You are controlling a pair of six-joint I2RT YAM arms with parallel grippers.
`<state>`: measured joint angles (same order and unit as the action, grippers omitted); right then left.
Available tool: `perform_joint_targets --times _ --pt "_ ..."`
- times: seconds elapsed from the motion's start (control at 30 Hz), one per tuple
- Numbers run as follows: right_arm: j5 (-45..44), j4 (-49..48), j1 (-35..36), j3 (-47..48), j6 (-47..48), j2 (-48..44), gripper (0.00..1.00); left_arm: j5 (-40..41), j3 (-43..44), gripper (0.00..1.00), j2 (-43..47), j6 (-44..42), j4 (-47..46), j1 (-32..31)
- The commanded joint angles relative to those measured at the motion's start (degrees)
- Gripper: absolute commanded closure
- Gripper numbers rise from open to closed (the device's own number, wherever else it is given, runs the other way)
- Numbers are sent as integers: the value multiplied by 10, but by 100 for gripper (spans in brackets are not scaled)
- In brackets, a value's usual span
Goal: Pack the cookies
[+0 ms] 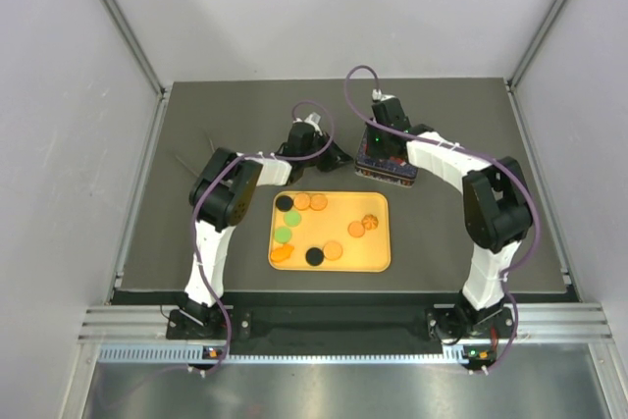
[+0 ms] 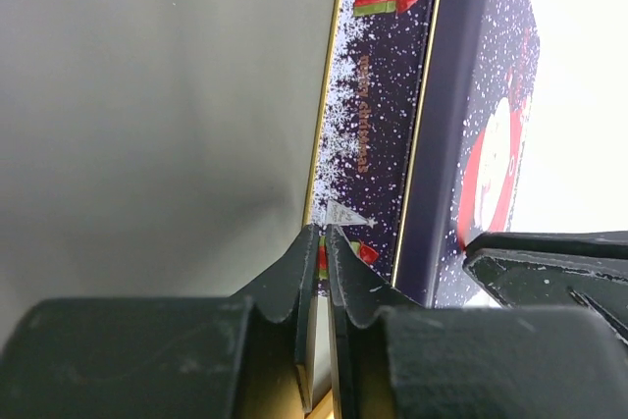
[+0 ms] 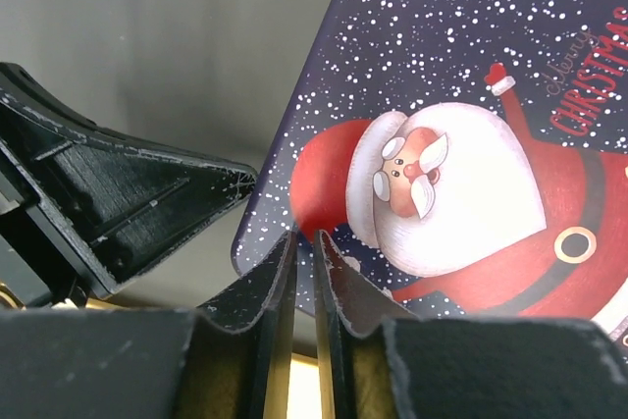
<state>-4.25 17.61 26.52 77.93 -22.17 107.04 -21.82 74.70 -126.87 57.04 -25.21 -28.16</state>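
From above, I'm reaching both arms over the dark desk, pale grey walls closing it in. The cookies are lying loose on the yellow tray: orange, green and black discs. Just beyond its far edge the tin is sitting under my right gripper, with my left gripper coming in beside it.

Left wrist now: I'm reading "Merry Christmas" in dark red down the tin's snowy navy side, wrapped presents printed by it. My left gripper is showing only a slit, tips at the tin's lower edge; whether it's pinching anything, I can't tell.

Right wrist: Santa is waving on the lid, red "Merry CHRISTMAS" running off frame. My right gripper is nearly closed too, tips meeting the tin near its corner.
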Motion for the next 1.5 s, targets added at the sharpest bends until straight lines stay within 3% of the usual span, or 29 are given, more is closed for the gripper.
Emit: perform_joint_targets --times 0.0,0.1,0.27,0.37,0.4,0.47,0.53,0.83,1.1,1.47 --pt "-3 8 4 -5 2 -29 86 -3 18 89 30 -7 -10 5" --pt "-11 15 2 4 3 -53 85 -6 20 89 32 -10 -10 5" --pt "-13 22 -19 6 5 -115 67 -9 22 86 53 -32 10 23" --pt "-12 16 -41 -9 8 -172 43 -17 23 71 81 -63 34 38" --pt "-11 11 -54 -17 8 -190 29 -12 20 61 106 -72 43 39" --pt "-8 4 -67 -42 8 -242 18 8 13 51 133 -91 78 39" --pt "5 2 -91 -59 6 -293 0 36 2 44 179 -113 114 39" --pt "20 9 -145 -192 -6 -450 0 100 -119 36 372 -149 224 40" --pt "9 23 -149 -235 1 -524 0 136 -182 33 545 -225 341 40" --pt "3 23 -149 -241 13 -539 1 137 -212 32 625 -257 395 40"
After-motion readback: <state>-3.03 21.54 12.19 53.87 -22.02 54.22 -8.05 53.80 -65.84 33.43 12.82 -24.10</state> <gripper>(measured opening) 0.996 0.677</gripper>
